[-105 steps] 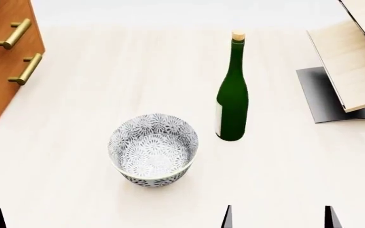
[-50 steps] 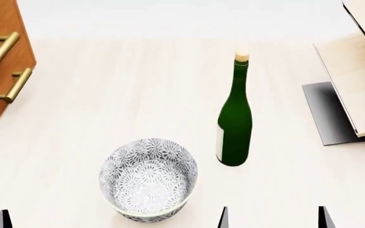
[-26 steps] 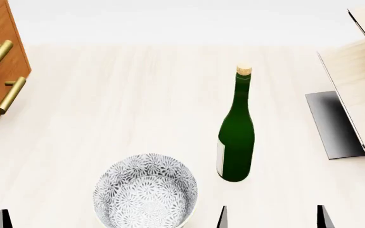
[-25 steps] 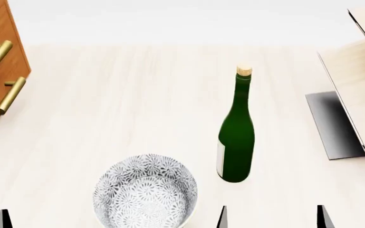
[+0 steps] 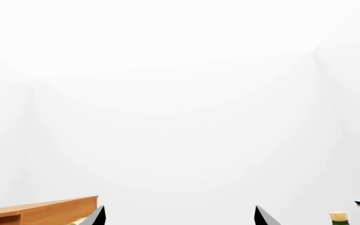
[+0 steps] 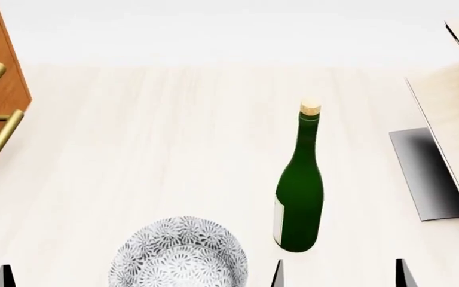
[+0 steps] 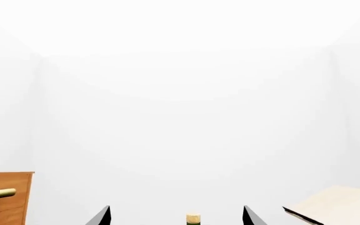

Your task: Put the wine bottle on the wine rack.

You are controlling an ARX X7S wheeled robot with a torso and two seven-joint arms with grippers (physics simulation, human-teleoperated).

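Bottle (image 6: 299, 194) stood upright and untouched mid-table (image 6: 150, 149), right of the bowl (image 6: 178, 254) and left of the rack (image 6: 453, 137), with both grippers' fingers spread open, empty, near edge, right gripper (image 7: 175, 216) lined up for approach.

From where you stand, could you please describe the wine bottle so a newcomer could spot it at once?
On the pale wooden table, look right of centre, between the patterned bowl and the slanted wine rack. The wine bottle stands upright there, apart from both. It is the only tall, slim, dark green thing, topped with a tan cork.
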